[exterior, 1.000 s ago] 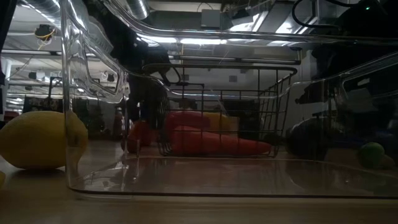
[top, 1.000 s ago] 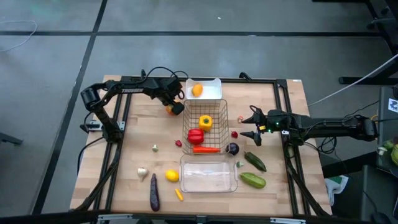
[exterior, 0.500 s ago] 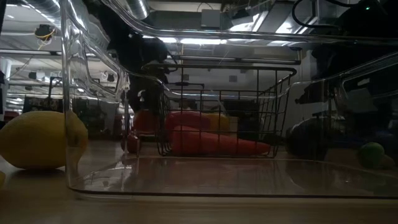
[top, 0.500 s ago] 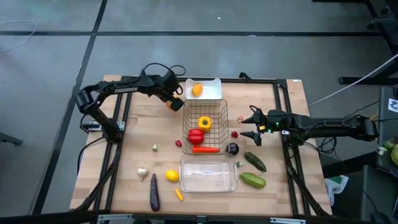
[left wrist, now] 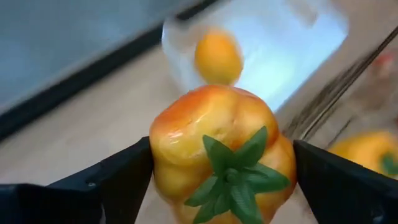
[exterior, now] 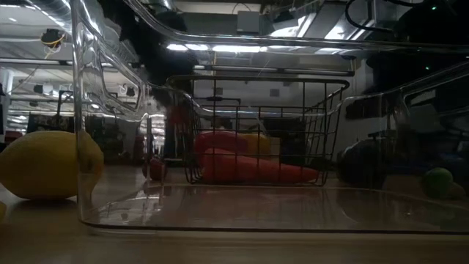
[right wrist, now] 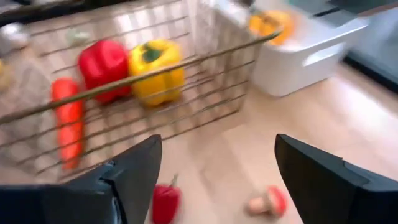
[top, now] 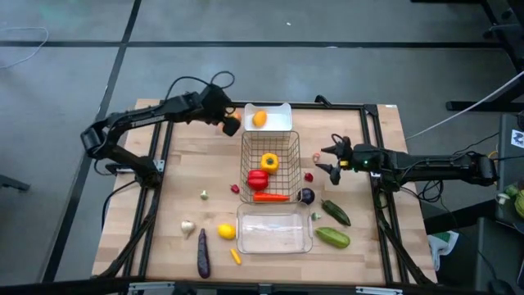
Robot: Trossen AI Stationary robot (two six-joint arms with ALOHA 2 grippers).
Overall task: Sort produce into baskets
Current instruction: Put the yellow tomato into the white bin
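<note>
My left gripper [top: 231, 124] is shut on an orange pepper [left wrist: 221, 155] and hovers just left of the white tray [top: 282, 109], which holds an orange [top: 259, 118]. The wire basket [top: 291, 156] contains a yellow pepper [top: 269, 161], a red pepper [top: 257, 179] and a carrot [top: 270, 197]. In front of it lies the clear tray [top: 274, 244]. My right gripper [top: 327, 160] stands open to the right of the basket, with nothing between its fingers. My left gripper pinches the orange pepper by its two opposite sides [left wrist: 158, 158] between its two fingers [left wrist: 124, 177]. The fingers slant downward, coming from the table's left. The pepper is lifted clear of the table, its green stem [left wrist: 233, 177] turned back toward the wrist.
Loose produce lies on the table: a lemon [top: 226, 231], garlic [top: 187, 227] and a long eggplant [top: 203, 252] at the near left, a round eggplant [top: 306, 196] and two cucumbers [top: 335, 211] [top: 332, 237] at the near right. Small red pieces [right wrist: 165, 202] [right wrist: 267, 202] lie near my right gripper.
My left gripper has risen and gone toward the table's far edge with the orange pepper, which is now lifted clear of the table beside the white tray. My right gripper has turned a little in place and stays open.
</note>
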